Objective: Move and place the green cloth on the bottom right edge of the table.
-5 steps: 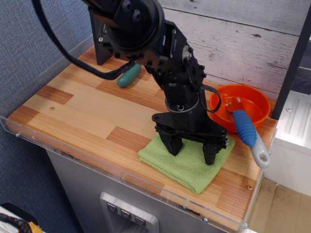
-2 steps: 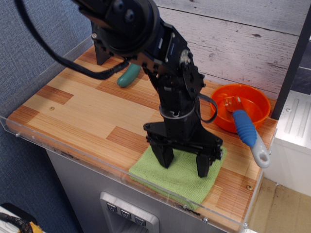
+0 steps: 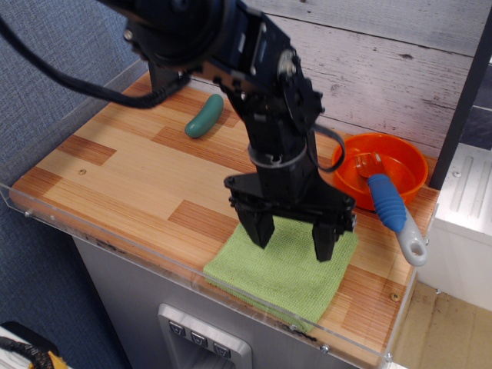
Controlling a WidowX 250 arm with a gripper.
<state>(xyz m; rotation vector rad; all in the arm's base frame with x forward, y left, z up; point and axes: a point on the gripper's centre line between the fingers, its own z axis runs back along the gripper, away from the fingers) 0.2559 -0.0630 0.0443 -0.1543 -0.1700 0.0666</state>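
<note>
Wood-plank worktop (image 3: 131, 181): fingers (image 3: 259, 228) spread wide above the green cloth (image 3: 280, 269) at 5 o'clock, hiding its far edge; orange bowl (image 3: 392, 171) at 3 o'clock.

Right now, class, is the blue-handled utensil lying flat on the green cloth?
No. The blue-handled utensil rests in the orange bowl, handle over its rim, apart from the green cloth.

Table (image 3: 131, 173) w/ green cloth (image 3: 280, 277), orange bowl (image 3: 388, 175), teal toy (image 3: 204, 116).
</note>
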